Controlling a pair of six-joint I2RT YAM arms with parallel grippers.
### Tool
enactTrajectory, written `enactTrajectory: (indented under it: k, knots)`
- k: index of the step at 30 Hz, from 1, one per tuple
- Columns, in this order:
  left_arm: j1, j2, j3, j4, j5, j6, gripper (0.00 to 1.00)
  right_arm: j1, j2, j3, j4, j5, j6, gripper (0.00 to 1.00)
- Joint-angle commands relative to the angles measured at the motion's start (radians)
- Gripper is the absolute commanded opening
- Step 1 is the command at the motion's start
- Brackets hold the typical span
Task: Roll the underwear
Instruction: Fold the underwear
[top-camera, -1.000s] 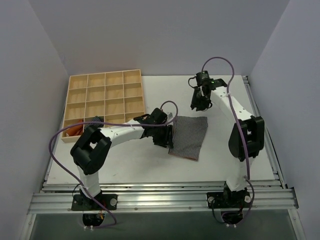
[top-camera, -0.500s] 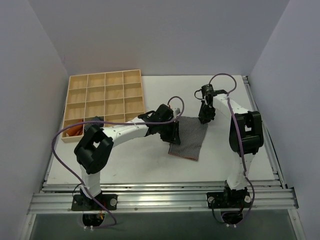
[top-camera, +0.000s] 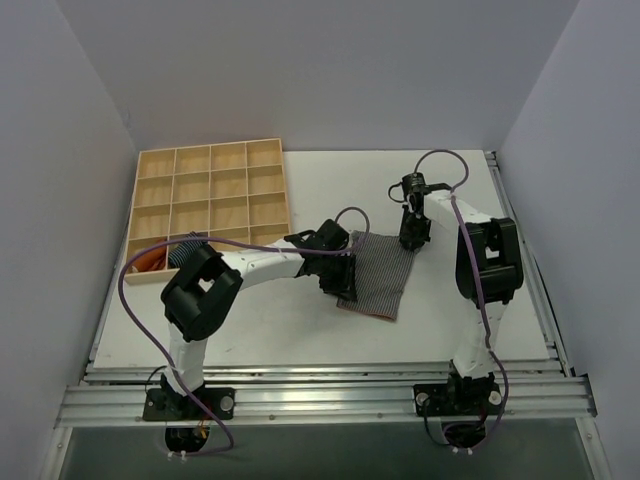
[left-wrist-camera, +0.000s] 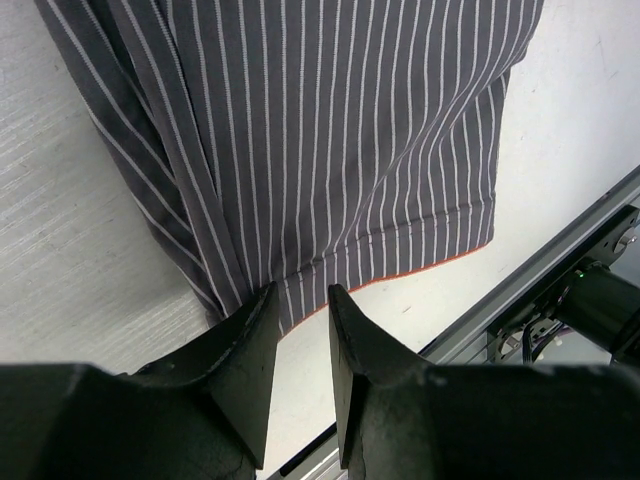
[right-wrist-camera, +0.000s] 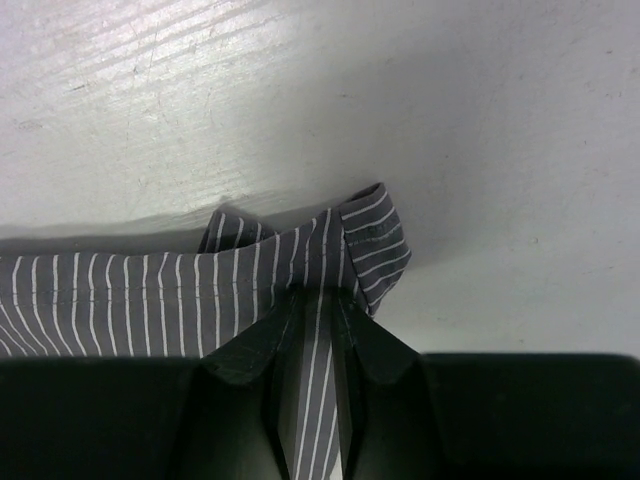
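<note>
The underwear (top-camera: 382, 272) is a dark grey cloth with thin white stripes and an orange hem, lying flat at mid-table. My left gripper (top-camera: 338, 276) is at its left near edge. In the left wrist view the fingers (left-wrist-camera: 300, 292) stand a little apart, their tips at the near hem of the underwear (left-wrist-camera: 330, 130), with bare table showing in the gap. My right gripper (top-camera: 411, 238) is at the far right corner. In the right wrist view it (right-wrist-camera: 318, 300) is shut on a pinch of the striped underwear (right-wrist-camera: 150, 290), whose corner folds up just beyond the tips.
A wooden tray (top-camera: 283, 190) of square compartments stands at the back left. An orange cloth (top-camera: 147, 260) and a striped roll (top-camera: 186, 243) lie in its near row. Metal rails (top-camera: 320, 395) run along the near edge; grey walls close in both sides.
My right gripper came down from the back of the table to the underwear's far right corner and shut on it. My left gripper shifted slightly along the left edge.
</note>
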Motion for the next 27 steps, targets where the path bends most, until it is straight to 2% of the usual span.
enactTrajectory:
  k: [1,5,11,15,21,27]
  knots:
    - [0.009,-0.005,0.003,-0.006,-0.007,0.014,0.35,0.0,-0.052,0.043,-0.087,0.022,-0.021,0.15]
    - [0.012,-0.046,0.019,-0.001,0.0,0.006,0.36,0.052,-0.173,-0.005,-0.155,0.016,-0.004,0.16]
    - [0.023,-0.052,0.077,-0.034,0.004,0.022,0.37,0.174,-0.398,-0.248,-0.158,-0.03,0.105,0.16]
    - [0.025,-0.051,0.048,-0.014,0.015,0.017,0.38,0.247,-0.544,-0.387,-0.137,-0.041,0.207,0.16]
    - [0.025,-0.034,0.014,0.003,0.016,0.002,0.38,0.338,-0.629,-0.589,-0.04,-0.052,0.319,0.13]
    - [0.025,-0.014,-0.012,0.009,0.009,0.0,0.38,0.421,-0.623,-0.727,0.041,-0.054,0.39,0.11]
